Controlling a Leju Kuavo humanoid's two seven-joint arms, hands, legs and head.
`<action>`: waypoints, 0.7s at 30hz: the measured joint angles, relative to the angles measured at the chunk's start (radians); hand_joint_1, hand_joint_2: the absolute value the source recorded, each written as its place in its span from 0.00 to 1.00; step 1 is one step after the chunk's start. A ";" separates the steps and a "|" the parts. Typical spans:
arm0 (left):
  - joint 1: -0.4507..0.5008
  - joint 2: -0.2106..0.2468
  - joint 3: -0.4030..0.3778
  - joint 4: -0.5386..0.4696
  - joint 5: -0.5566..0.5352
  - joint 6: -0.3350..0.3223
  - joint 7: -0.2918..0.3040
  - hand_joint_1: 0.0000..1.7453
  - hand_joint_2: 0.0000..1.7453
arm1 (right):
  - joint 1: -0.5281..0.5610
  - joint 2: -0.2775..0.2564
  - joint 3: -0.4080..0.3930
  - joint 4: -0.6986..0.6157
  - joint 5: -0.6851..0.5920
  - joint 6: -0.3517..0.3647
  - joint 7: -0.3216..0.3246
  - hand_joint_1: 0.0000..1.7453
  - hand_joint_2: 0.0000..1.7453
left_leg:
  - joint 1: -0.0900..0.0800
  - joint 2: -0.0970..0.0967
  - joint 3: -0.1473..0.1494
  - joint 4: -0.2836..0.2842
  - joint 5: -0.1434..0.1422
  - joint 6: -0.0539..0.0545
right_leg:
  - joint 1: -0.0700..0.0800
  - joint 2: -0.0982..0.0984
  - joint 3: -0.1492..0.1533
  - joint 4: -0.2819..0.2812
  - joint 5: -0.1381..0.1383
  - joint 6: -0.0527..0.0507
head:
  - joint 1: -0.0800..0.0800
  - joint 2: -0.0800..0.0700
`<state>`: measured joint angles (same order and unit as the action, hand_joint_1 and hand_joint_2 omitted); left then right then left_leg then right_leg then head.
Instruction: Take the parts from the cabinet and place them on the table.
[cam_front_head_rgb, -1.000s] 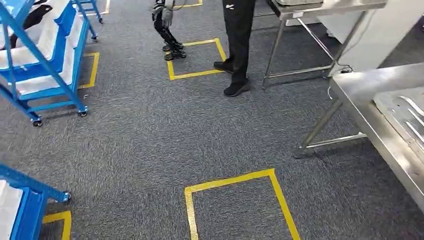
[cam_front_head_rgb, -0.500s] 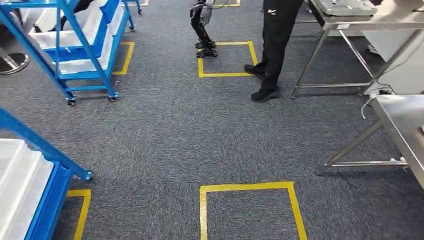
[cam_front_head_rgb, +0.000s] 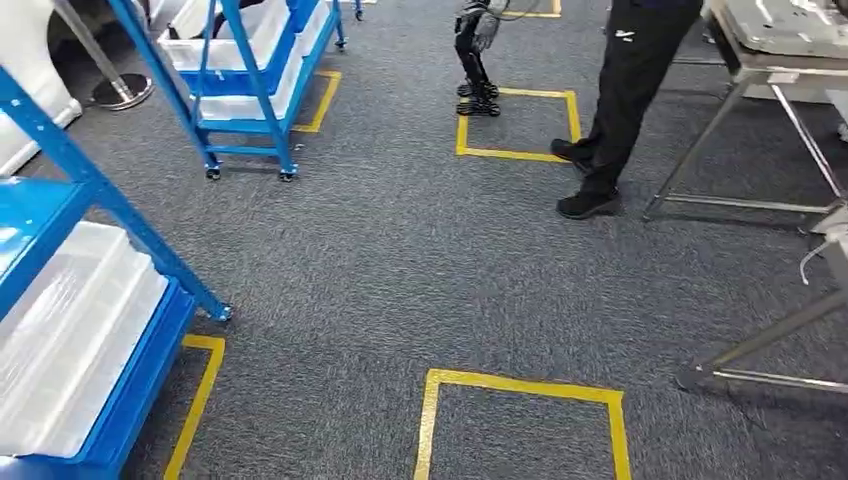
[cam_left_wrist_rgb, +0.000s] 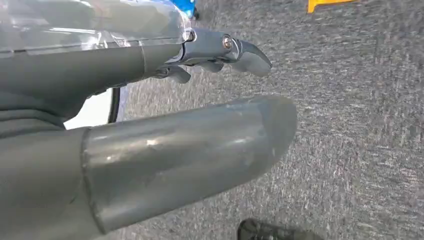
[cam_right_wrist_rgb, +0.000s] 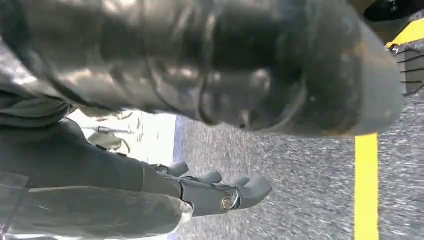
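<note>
Both hands hang empty over the grey carpet.

The left hand and right hand have fingers apart; the blue cabinet, lower left, carries white trays.

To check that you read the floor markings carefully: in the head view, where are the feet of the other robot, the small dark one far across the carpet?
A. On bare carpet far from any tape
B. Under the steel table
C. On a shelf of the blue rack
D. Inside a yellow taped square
D: the other robot's feet stand at the near-left corner of the far yellow taped square, beside the standing person.
</note>
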<state>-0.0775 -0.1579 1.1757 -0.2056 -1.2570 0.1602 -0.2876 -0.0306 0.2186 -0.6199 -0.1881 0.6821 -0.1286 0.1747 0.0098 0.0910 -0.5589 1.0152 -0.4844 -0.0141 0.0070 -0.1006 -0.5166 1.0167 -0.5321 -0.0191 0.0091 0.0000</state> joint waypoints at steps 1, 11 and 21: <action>0.001 0.000 0.000 0.000 0.000 0.000 0.000 0.00 0.00 | -0.001 0.000 0.000 0.000 0.000 0.000 0.000 0.00 0.00 | 0.001 -0.021 -0.004 0.002 0.001 0.010 | 0.000 -0.008 0.002 -0.002 0.001 0.003 | 0.003 0.000; 0.002 0.001 0.000 0.000 0.001 -0.001 0.000 0.00 0.00 | 0.000 0.000 0.000 0.000 0.000 0.000 0.000 0.00 0.00 | 0.000 -0.136 -0.011 -0.009 0.019 0.047 | -0.014 0.097 -0.129 0.286 -0.122 0.023 | 0.003 0.000; 0.006 -0.001 0.001 0.000 0.004 -0.002 0.001 0.00 0.00 | -0.002 -0.002 0.001 0.000 0.003 0.004 -0.001 0.00 0.00 | -0.002 -0.142 -0.051 0.044 -0.009 0.009 | -0.021 0.131 -0.009 -0.008 0.024 -0.020 | 0.000 0.000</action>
<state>-0.0715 -0.1591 1.1768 -0.2052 -1.2528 0.1583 -0.2865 -0.0323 0.2163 -0.6191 -0.1877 0.6848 -0.1247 0.1740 0.0078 -0.0513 -0.6100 1.0589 -0.4933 -0.0056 -0.0140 0.0305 -0.5258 1.0088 -0.5086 -0.0393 0.0091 0.0000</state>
